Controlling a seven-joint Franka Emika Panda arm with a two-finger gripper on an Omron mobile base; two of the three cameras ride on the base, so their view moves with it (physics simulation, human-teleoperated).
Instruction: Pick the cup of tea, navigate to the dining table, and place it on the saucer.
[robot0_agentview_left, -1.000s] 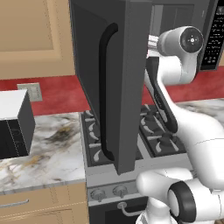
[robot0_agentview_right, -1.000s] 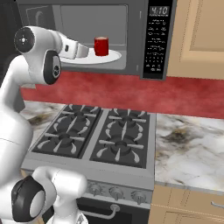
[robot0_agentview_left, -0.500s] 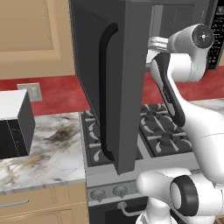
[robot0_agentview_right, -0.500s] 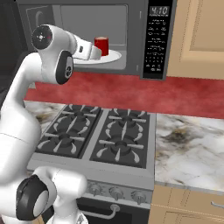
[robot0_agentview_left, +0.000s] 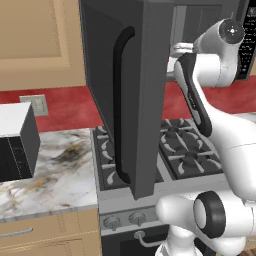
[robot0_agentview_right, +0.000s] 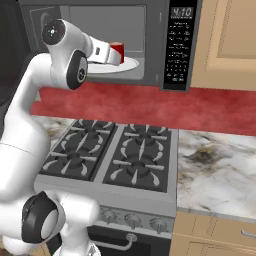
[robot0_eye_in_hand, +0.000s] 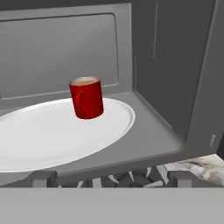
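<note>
Inside the open microwave, the cup of tea (robot0_eye_in_hand: 86, 97) waited ahead of the wide pincer (robot0_agentview_right: 118, 56).

Above the stove (robot0_agentview_right: 114, 159), the cup stood upright on the white turntable plate (robot0_eye_in_hand: 48, 135), towards its far right side, with tan liquid visible at the rim. Its handle seemed to face the camera side, though that was hard to make out. From the right base view, the pincer sat at the mouth of the microwave (robot0_agentview_right: 160, 30), jaws spread fully and holding nothing, with the red cup just beyond and partly behind it. From the hand view, the cup lay ahead and slightly left of centre, well apart from the hand. The reach appeared to call for a straight push inward, nudged left, so the jaws would straddle the upright cup. The microwave door (robot0_agentview_left: 125, 95) hung open at the left.
</note>
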